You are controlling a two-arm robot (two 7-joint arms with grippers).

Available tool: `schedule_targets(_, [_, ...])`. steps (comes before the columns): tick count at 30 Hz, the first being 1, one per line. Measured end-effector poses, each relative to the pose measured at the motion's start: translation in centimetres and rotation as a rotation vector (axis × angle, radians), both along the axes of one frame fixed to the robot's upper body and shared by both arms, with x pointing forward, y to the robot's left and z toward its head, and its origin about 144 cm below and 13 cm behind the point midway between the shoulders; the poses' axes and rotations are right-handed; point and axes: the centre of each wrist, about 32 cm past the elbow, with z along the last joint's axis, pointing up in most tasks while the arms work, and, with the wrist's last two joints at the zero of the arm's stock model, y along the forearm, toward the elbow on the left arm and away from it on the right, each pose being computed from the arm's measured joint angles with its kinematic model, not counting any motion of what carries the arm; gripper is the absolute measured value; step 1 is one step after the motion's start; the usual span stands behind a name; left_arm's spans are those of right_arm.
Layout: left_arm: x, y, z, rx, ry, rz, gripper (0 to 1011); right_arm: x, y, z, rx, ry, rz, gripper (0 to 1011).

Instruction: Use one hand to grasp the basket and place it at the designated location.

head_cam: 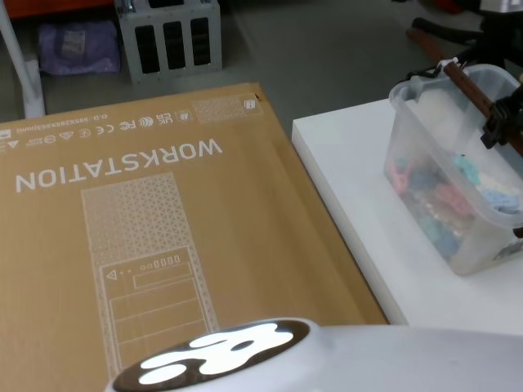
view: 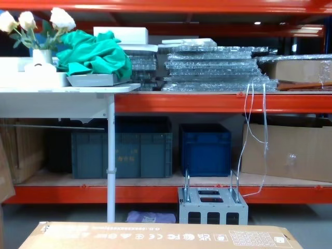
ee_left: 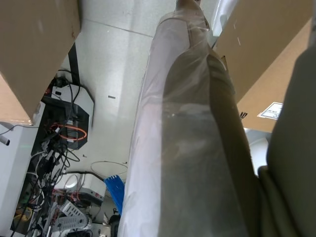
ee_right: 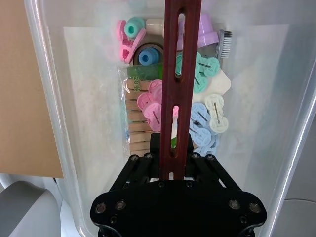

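Basket (head_cam: 454, 175) is sitting on the white bench (head_cam: 353, 196) at the robot's right, near the bench's far edge, well apart from the big cardboard box (head_cam: 155, 237) lying flat to the left. Its translucent walls are showing a heap of pastel clips (ee_right: 197, 116), wooden pegs (ee_right: 136, 126) in a bag and a small brush (ee_right: 225, 43) inside. The reddish-brown slotted handle (ee_right: 177, 84) is standing raised over the tub, running lengthwise along its middle.

The right claw (ee_right: 173, 165) is gripping that handle: in the right wrist view its black fingers (ee_right: 190, 148) are pressing on either side of the bar, just above the contents. In the head view the same claw (head_cam: 500, 122) is showing at the right edge, clamped around the bar above the basket's rim.

The left arm is hanging low beside the boxes; its wrist view is looking down at floor, cables and a plastic-wrapped post (ee_left: 182, 148), and I cannot tell how its claw is set.

A grey metal stand (view: 212, 206) is resting on the floor beyond the box, before the orange shelving (view: 223, 101).
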Motion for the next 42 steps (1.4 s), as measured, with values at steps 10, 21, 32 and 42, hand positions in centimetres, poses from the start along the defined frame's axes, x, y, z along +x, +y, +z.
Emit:
schedule_targets(10, [0.00, 0.00, 0.00, 0.000, 0.000, 0.000, 0, 0.54, 0.21, -0.85, -0.003, 0.026, 0.011, 229])
schedule_targets(21, [0.00, -0.01, 0.00, 0.000, 0.000, 0.000, 0, 0.48, 0.19, -0.80, -0.004, 0.025, 0.011, 282])
schedule_targets(32, [0.00, 0.00, -0.01, 0.000, 0.000, 0.000, 0, 0.46, 0.19, -0.76, -0.004, 0.024, 0.011, 647])
schedule_targets(42, [0.00, 0.00, 0.00, 0.000, 0.000, 0.000, 0, 0.44, 0.18, -0.74, -0.004, 0.023, 0.010, 940])
